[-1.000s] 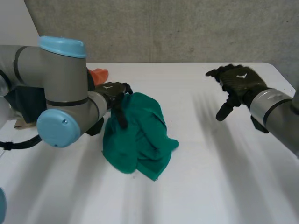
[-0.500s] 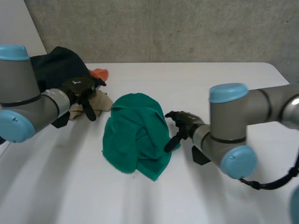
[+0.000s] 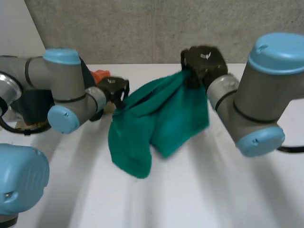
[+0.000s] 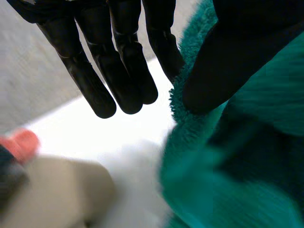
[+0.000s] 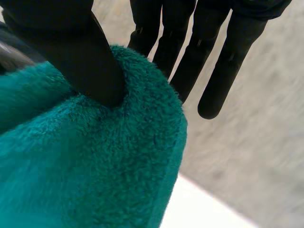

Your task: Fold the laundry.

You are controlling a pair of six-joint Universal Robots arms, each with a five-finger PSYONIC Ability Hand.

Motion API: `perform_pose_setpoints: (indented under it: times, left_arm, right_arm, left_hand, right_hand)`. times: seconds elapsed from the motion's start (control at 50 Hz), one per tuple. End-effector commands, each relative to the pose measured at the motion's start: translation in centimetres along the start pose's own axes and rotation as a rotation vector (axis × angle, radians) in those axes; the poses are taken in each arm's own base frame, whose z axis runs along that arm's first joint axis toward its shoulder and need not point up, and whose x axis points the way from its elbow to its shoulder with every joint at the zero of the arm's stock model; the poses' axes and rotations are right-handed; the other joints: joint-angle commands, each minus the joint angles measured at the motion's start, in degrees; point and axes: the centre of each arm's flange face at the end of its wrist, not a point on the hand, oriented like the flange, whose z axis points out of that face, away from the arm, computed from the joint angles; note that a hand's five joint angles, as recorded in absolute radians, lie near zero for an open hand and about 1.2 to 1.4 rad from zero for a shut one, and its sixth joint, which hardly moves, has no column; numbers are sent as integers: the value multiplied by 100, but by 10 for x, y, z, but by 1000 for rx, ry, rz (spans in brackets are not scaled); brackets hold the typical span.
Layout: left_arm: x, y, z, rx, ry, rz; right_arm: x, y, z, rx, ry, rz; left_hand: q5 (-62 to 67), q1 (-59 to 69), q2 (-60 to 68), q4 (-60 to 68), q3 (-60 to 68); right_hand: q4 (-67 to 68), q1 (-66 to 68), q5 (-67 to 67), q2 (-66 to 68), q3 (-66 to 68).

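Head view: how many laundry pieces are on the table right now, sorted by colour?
Green towel: 1
Orange cloth: 1
Beige cloth: 1
Dark cloth: 1
Total: 4

Bright, even light from above washes the white table (image 3: 204,190) nearly blank (most so in the left wrist view). Soft, diffuse shade lies beneath the green cloth (image 3: 161,118), whose folds darken; the concrete wall (image 3: 142,28) sits dimmer, and the blue caps (image 3: 278,50) carry a faint sheen.
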Motion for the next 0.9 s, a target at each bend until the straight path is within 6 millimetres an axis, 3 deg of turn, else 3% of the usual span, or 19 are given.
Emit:
perform_pose_setpoints:
  times: [0.02, 0.04, 0.12, 0.18, 0.24, 0.3, 0.32, 0.38, 0.48, 0.54, 0.56, 0.6, 0.62, 0.68, 0.7, 0.72, 0.9]
  left_arm:
    - [-48, -107, -30, 317, -259, 40]
    - [-54, -135, -45, 418, -286, 25]
    - [-56, -184, -77, 625, -269, -6]
    - [-48, -193, -91, 663, -210, -17]
    - [-40, -181, -92, 615, -166, -19]
    - [-32, -152, -86, 512, -128, -29]
    - [-30, -134, -83, 451, -125, -38]
    - [-28, -106, -79, 354, -127, -54]
    - [-14, -37, -77, 112, -103, -81]
    - [-5, -7, -76, 13, -77, -79]
    - [3, 10, -75, -35, -50, -69]
    - [10, 24, -74, -77, -20, -55]
    - [13, 28, -73, -89, -7, -45]
    - [18, 38, -72, -124, 12, -27]
    - [17, 38, -73, -137, 12, -25]
    - [15, 36, -74, -138, 10, -24]
    - [-8, 6, -91, -74, -48, -28]
  right_arm:
    - [31, -45, 43, 297, 180, -228]
    - [40, -58, 49, 391, 240, -271]
    - [52, -91, 53, 611, 348, -349]
    - [48, -90, 48, 615, 341, -388]
    - [41, -73, 39, 513, 279, -410]
    - [39, -57, 29, 407, 230, -415]
    - [37, -43, 21, 326, 192, -417]
    - [35, -18, 8, 192, 136, -415]
    - [32, 51, -25, -125, 21, -368]
    - [25, 80, -40, -237, -35, -351]
    - [21, 96, -47, -291, -68, -344]
    - [19, 108, -49, -314, -87, -346]
    - [19, 112, -49, -323, -91, -347]
    - [24, 121, -46, -342, -77, -348]
    - [27, 120, -45, -346, -67, -346]
    - [29, 120, -45, -349, -62, -344]
    - [55, 110, -46, -373, 16, -243]
  left_hand:
    - [1392, 1302, 1164, 1153, 1201]
    - [1392, 1302, 1164, 1153, 1201]
    - [1392, 1302, 1164, 1153, 1201]
    - [1392, 1302, 1164, 1153, 1201]
    - [1392, 1302, 1164, 1153, 1201]
    - [1392, 1302, 1164, 1153, 1201]
    - [1392, 1302, 1164, 1153, 1201]
    - [1392, 1302, 1164, 1153, 1201]
    - [1392, 1302, 1164, 1153, 1201]
    - [1392, 1302, 1164, 1153, 1201]
    - [1392, 1302, 1164, 1153, 1201]
    - [1327, 1237, 1099, 1088, 1136]
    - [810, 721, 582, 571, 619]
    - [-2651, -2740, -2879, -2889, -2842]
    - [-3859, -3949, -4087, -4098, -4050]
    - [-4104, -4194, -4332, -4343, -4296]
    - [-4998, -5088, -5226, -5237, -5190]
  right_hand:
    - [1198, 1498, 1330, 1270, 1243]
    - [1198, 1498, 1330, 1270, 1243]
    - [1198, 1498, 1330, 1270, 1243]
    - [1198, 1498, 1330, 1270, 1243]
    - [1198, 1498, 1330, 1270, 1243]
    - [1198, 1498, 1330, 1270, 1243]
    - [1198, 1498, 1330, 1270, 1243]
    - [1198, 1498, 1330, 1270, 1243]
    - [1198, 1498, 1330, 1270, 1243]
    - [1198, 1498, 1330, 1270, 1243]
    - [480, 780, 611, 551, 524]
    - [-583, -282, -451, -511, -538]
    - [-1104, -803, -972, -1032, -1059]
    - [-5720, -5419, -5588, -5648, -5675]
    - [-5802, -5502, -5670, -5730, -5757]
    - [-5802, -5502, -5670, -5730, -5757]
    - [-5802, -5502, -5670, -5730, -5757]
